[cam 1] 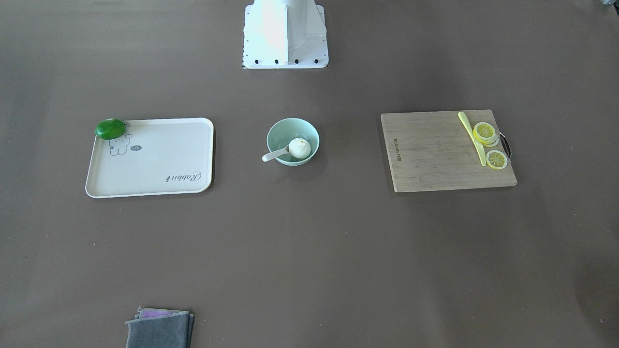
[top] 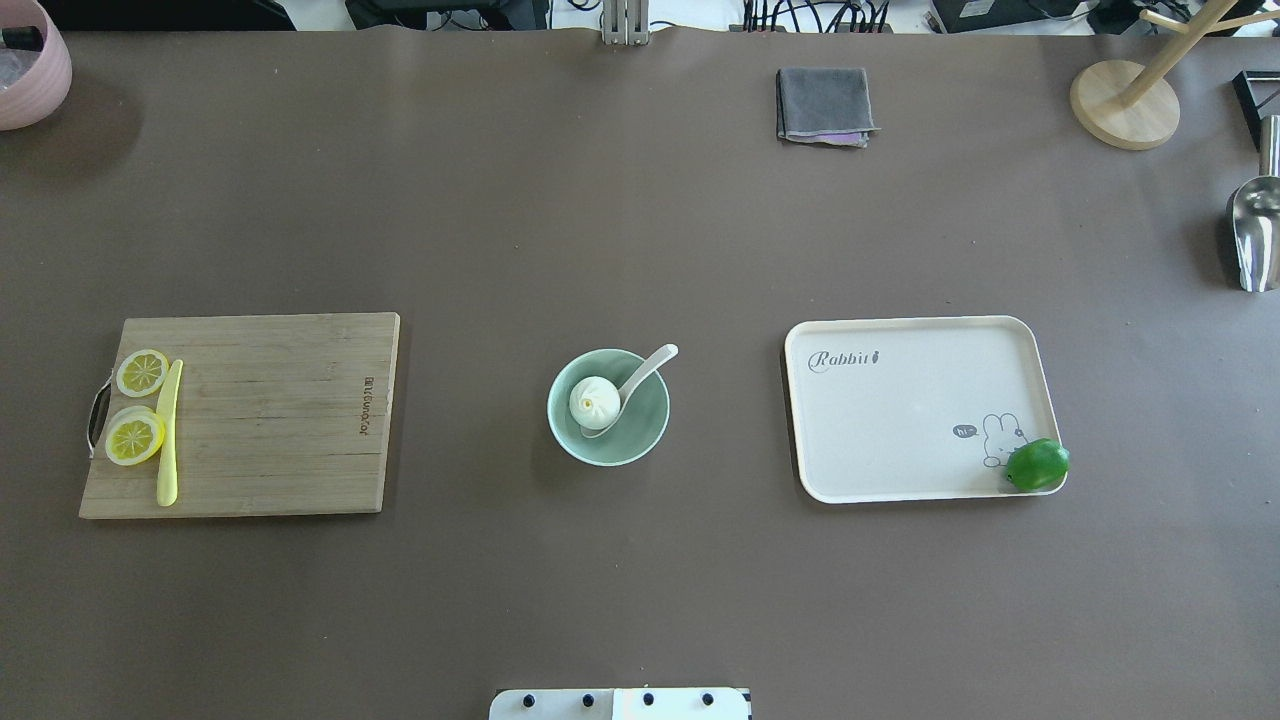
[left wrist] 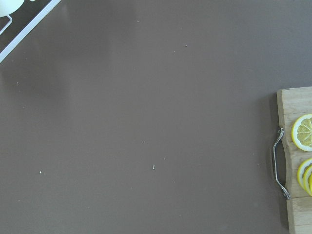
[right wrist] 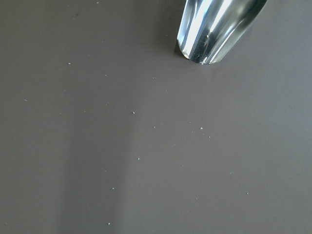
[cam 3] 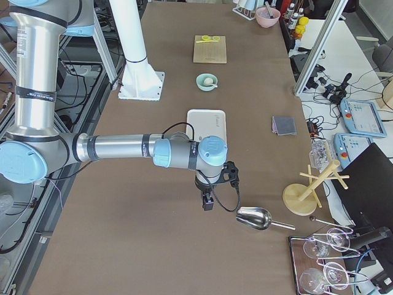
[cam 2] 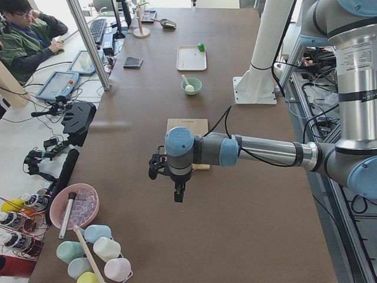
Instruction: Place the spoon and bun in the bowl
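The mint-green bowl stands at the table's middle. The white bun lies inside it. The white spoon lies with its scoop in the bowl beside the bun and its handle over the rim. Bowl, bun and spoon also show in the front view. My left gripper hangs over bare table beyond the cutting board, far from the bowl. My right gripper hangs over the table's other end near a metal scoop. I cannot tell whether either is open or shut.
A wooden cutting board with lemon slices and a yellow knife lies left of the bowl. A cream tray with a lime lies right. A grey cloth, metal scoop and pink bowl sit at the edges.
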{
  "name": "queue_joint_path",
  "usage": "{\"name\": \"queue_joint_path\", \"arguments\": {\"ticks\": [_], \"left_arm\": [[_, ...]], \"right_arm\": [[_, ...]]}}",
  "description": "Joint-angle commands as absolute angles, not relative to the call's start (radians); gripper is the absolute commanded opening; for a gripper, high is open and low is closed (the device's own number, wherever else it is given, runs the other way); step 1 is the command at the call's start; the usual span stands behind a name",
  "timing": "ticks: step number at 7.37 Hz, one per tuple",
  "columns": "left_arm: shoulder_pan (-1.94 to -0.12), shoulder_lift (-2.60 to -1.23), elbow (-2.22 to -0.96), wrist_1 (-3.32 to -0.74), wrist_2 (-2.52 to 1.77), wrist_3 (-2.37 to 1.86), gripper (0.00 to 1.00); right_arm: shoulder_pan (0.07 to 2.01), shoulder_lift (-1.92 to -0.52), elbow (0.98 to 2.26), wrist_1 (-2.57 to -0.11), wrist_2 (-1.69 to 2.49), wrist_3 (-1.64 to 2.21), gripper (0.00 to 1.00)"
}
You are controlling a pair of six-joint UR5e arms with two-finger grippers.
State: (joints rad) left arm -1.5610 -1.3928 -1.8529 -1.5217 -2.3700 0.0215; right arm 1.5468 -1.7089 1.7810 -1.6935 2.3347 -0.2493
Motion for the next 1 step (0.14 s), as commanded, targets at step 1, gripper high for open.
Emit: {"name": "queue_joint_path", "arguments": {"ticks": [1], "left_arm": [[-1.562, -1.393, -1.853, -1.522, -2.372, 0.021, 0.99]], "right_arm": [[1.546, -1.709, 1.781, -1.694, 2.335, -0.250, 1.00]]}}
